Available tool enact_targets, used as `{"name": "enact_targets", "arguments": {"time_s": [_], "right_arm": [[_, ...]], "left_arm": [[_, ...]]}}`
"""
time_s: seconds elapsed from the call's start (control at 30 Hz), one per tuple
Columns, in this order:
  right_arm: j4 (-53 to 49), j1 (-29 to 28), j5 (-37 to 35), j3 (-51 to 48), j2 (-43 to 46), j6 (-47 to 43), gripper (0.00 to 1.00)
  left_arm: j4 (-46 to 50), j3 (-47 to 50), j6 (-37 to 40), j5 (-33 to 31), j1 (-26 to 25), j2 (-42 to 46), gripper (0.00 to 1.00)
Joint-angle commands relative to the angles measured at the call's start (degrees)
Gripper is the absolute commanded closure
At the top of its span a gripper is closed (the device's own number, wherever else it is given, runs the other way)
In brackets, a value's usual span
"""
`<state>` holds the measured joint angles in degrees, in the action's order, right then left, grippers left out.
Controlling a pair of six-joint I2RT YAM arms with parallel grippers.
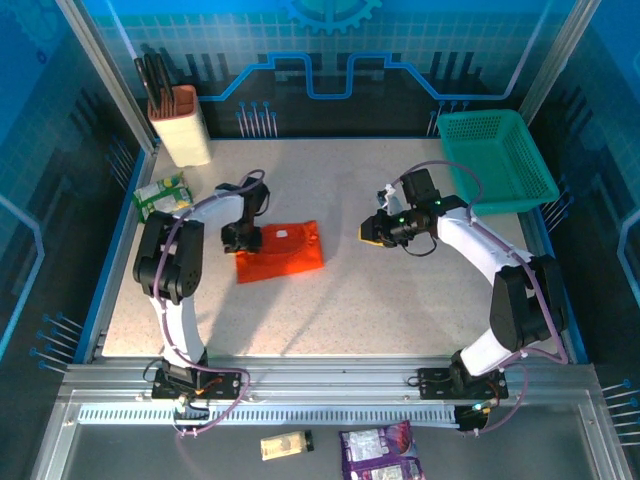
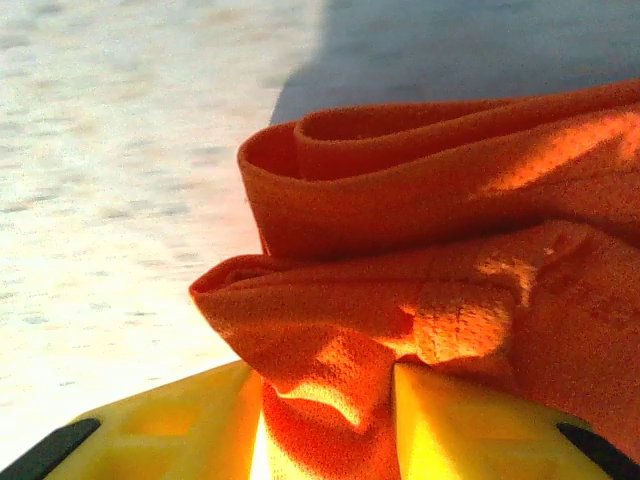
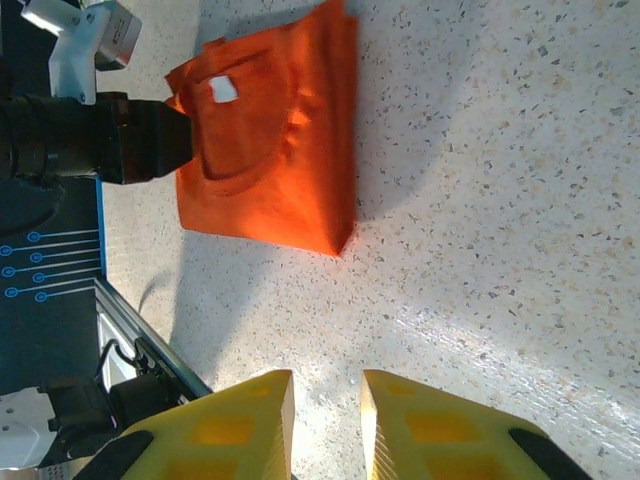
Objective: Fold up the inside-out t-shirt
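- Left gripper (image 2: 325, 430): yellow fingers (image 2: 170, 430) clamped on a bunched fold of the inside-out t-shirt (image 2: 450, 250), at the garment's left edge in the top view
- Right gripper (image 3: 325, 420): fingers slightly parted, nothing between them, hovering over the bare speckled table (image 3: 500, 200), well apart from the garment
- Handling, as a judgement: light, limp, thin knit; likely to sag and crease when lifted; best taken at a hem or corner, through all layers, not mid-panel
- Appearance: bright orange-red, no print, lying as a compact layered rectangle, white label (image 3: 223, 90) exposed near the neckline
- Location: flat on the table, left of centre, just beside the left arm; teal mesh basket (image 1: 500, 160) at the far right corner
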<state>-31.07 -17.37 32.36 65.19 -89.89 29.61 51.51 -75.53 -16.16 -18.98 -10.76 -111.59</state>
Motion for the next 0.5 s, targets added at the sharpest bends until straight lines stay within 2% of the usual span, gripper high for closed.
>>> {"name": "enact_targets", "arguments": {"time_s": [0.0,0.2,0.47], "right_arm": [[-1.39,1.85,2.63,0.65,0.58,-2.11,0.74],[-1.44,5.13,6.22,-0.51,1.43,-4.23,0.74],[0.49,11.11,10.02,-6.04,5.16,-5.96,0.74]], "left_arm": [[7.99,2.74,3.15,-8.95,4.32,-0.75,0.60],[7.98,1.75,3.75,-10.96,11.16,-0.65,0.59],[8.54,-6.53,5.50,-14.23,20.79,-6.33,0.59]]}}
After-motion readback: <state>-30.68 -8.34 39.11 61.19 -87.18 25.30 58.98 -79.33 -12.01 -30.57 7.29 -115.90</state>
